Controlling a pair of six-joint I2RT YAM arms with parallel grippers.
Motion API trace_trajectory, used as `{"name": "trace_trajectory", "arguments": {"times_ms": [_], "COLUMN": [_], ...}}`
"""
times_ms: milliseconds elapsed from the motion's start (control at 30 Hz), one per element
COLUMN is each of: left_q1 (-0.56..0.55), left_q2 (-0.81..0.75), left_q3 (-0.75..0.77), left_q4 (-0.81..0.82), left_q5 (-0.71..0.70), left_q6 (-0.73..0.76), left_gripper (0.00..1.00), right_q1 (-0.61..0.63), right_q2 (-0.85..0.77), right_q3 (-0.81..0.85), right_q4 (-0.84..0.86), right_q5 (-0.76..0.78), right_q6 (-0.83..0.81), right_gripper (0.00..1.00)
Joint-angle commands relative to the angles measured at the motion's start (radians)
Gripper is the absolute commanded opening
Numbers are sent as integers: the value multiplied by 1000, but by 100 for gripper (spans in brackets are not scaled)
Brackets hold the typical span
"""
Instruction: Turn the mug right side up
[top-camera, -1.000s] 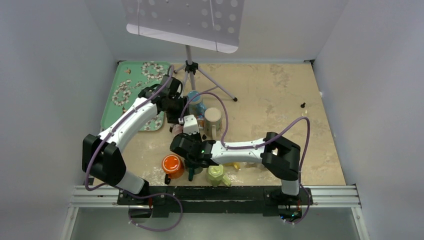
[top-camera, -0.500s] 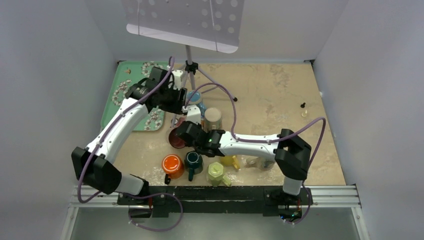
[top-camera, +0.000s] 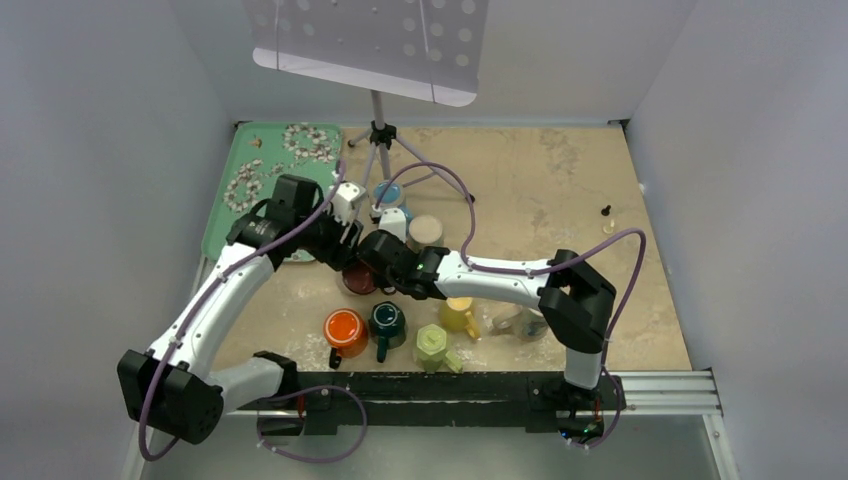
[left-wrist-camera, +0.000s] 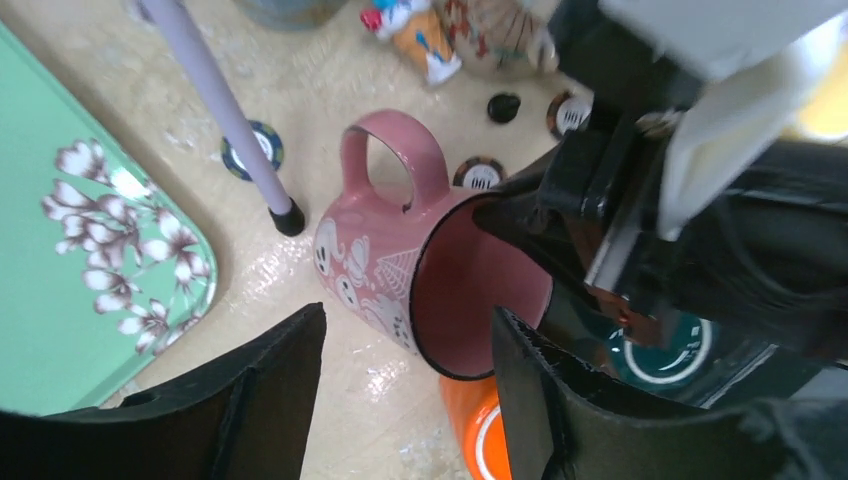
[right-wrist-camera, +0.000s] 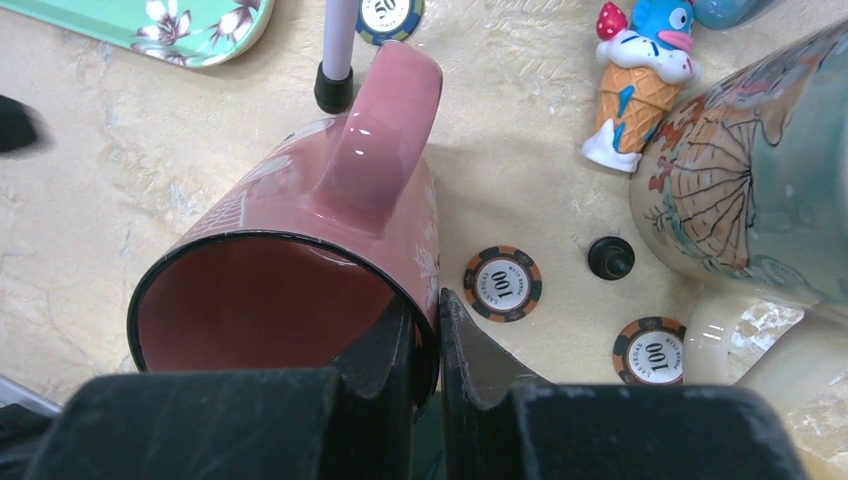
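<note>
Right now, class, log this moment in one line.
right claw: shut on pink mug rim | pink mug: tilted | left claw: open, empty

The left arm (top-camera: 213, 303) and right arm (top-camera: 490, 286) have white links, black joints, looping purple cables (top-camera: 447, 182); the left hand (left-wrist-camera: 408, 326) is black.

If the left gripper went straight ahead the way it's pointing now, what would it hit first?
Probably the pink mug, tipped on its side straight ahead of the left gripper, jaws open. The right gripper pinches its rim just beyond. Depth is unclear.
</note>
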Motion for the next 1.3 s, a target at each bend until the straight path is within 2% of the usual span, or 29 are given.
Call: {"name": "trace_trajectory", "arguments": {"times_ms": [0,133,233,300,367,567,733,867,1100,1200,1267], "left_q1": [-100,-132,-134,-145,-151,-146,20,29,-40,-95,-98], "left_q2": [-9,40,63,60,54,41,21,-62,-38,13,26], "left_q3": [-100,-115,-148,-179,-203,-223,-173,-259,-297,-317,-345], "left_q4": [151,228,249,239,219,164,136,207,256,242,254], "left_q5": [-201,-395,-438,-396,-355,-220,-40,-20,-167,-286,-322], "left_q6": [104,121,184,201,197,152,57,81,97,160,182], "left_gripper": [67,65,56,50,49,56,60,61,61,57,51], "right_q1": [-2,-3,-1,-3,-5,-23,-45,-46,-46,-46,-46], "right_q2": [-27,-21,-27,-33,-44,-61,-94,-103,-79,-84,-99], "right_q3": [69,90,95,99,101,90,25,12,48,59,59], "right_q4": [55,44,49,51,51,76,110,112,92,88,90], "right_q5": [-29,-26,-32,-30,-27,-62,-71,-66,-53,-55,-48], "right_q6": [31,18,19,19,19,44,80,83,75,76,76], "right_gripper": [0,0,0,0,0,0,0,0,0,0,0]}}
